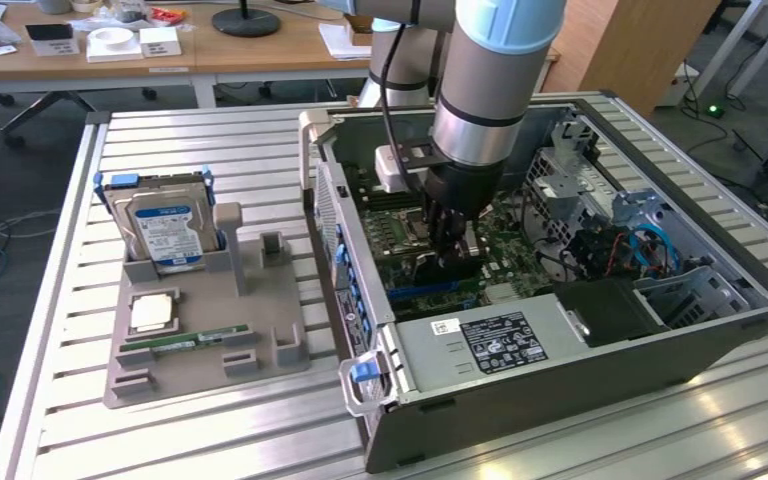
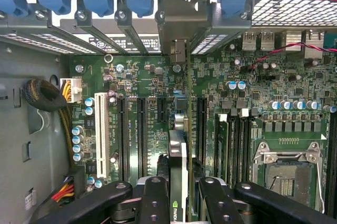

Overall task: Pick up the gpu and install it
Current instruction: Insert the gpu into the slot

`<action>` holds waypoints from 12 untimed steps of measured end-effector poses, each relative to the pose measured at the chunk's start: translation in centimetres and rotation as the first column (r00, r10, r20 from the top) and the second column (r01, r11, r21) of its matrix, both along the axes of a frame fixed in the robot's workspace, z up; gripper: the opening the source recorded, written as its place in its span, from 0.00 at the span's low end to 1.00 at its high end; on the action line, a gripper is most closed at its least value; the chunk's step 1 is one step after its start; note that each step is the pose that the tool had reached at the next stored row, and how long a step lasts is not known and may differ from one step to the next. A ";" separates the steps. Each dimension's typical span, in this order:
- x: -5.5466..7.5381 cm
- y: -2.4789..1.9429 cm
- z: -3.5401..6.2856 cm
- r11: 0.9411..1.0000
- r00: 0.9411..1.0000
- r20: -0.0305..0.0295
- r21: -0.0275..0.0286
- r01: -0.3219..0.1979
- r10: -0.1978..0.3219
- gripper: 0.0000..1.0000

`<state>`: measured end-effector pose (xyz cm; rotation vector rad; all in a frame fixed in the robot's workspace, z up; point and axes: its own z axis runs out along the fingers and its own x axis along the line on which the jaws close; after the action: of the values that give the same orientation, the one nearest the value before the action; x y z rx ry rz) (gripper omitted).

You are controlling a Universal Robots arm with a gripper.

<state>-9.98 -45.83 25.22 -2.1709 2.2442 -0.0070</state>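
Black two-finger gripper (image 2: 181, 184) clamped on thin dark gpu card (image 2: 178, 148) | card held upright, edge-down, apparently to line up with long black motherboard slots (image 2: 201, 124) just beneath gripper

The exterior view stands off the arm (image 1: 491, 80), raised above the slatted table (image 1: 224, 440). It looks down at a slant from well back and takes in the whole open computer case (image 1: 558, 400), with desks (image 1: 224, 50) beyond. The wrist view sits just behind the gripper (image 2: 181, 182) and faces straight along its fingers (image 2: 152, 197) at the motherboard (image 2: 253, 129) close beneath them, with the gpu (image 2: 178, 155) clamped edge-on between them. Both views share the patch of motherboard under the gripper and the expansion slots (image 2: 142, 129) beside its fingertips.
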 end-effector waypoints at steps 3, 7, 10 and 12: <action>0.0 0.00 0.00 1.000 1.000 0.000 0.002 0.000 0.000 0.27; 0.0 0.00 0.00 1.000 1.000 0.000 0.004 0.000 0.000 0.27; 0.0 0.00 0.00 1.000 1.000 0.000 0.005 0.000 0.000 0.27; 0.0 -0.01 -0.06 1.000 1.000 0.000 0.005 0.000 0.000 0.27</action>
<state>-9.98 -45.84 25.16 -2.1683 2.2419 -0.0013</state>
